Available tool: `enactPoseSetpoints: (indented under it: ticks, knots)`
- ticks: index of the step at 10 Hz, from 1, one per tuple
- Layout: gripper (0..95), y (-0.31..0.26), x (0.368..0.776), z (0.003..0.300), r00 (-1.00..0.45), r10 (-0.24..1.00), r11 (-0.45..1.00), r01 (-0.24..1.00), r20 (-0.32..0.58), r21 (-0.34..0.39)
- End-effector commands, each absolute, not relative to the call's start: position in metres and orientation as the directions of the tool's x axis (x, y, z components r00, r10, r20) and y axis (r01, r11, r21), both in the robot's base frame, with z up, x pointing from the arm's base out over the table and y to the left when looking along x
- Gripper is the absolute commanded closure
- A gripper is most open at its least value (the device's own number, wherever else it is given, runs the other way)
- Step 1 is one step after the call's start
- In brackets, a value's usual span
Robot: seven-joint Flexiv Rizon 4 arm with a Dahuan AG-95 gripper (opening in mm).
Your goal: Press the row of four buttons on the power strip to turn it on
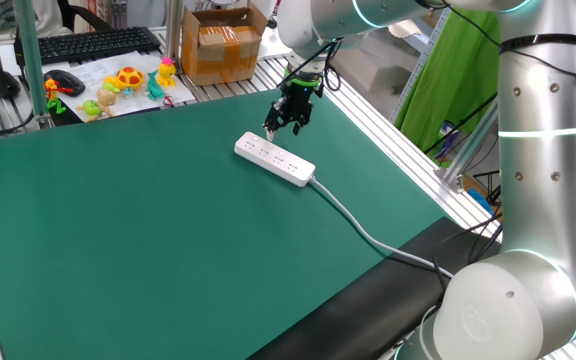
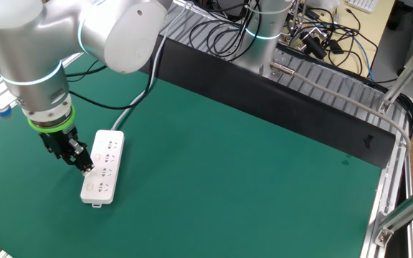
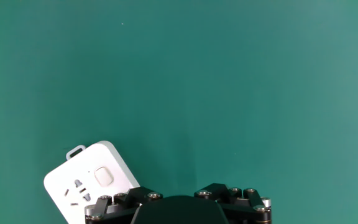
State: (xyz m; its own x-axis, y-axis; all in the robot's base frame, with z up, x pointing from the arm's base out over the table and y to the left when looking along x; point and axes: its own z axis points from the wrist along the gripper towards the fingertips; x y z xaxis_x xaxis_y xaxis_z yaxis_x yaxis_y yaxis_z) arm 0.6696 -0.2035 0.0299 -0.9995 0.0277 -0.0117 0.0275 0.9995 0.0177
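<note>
The white power strip (image 1: 275, 159) lies flat on the green mat, its cable (image 1: 368, 234) running off toward the robot base. My gripper (image 1: 282, 128) hangs just above the strip's far end, fingers pointing down and open with a gap between them, holding nothing. In the other fixed view the gripper (image 2: 83, 165) is at the strip's (image 2: 103, 166) left edge, near its free end. The hand view shows the strip's rounded end (image 3: 86, 180) at lower left, with one button (image 3: 104, 176) and socket marks beside it. The other buttons are out of its frame. The hand's black housing (image 3: 179, 210) fills the bottom edge.
A cardboard box (image 1: 223, 45), small toys (image 1: 118, 85) and a keyboard (image 1: 88, 43) sit beyond the mat's far edge. Aluminium rails (image 1: 398, 150) border the mat on the right. A bundle of cables (image 2: 314, 32) lies behind the black rail.
</note>
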Motion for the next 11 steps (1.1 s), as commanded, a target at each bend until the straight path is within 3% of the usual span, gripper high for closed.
enactPoseSetpoints:
  ticks: [1, 11]
  knots:
    - [19.0, -0.202, 0.670, 0.030, -1.000, 0.030, 0.999, 0.030, -0.009, 0.021]
    - [19.0, -0.197, 0.658, 0.022, -0.999, 0.039, 0.999, 0.039, -0.010, 0.020]
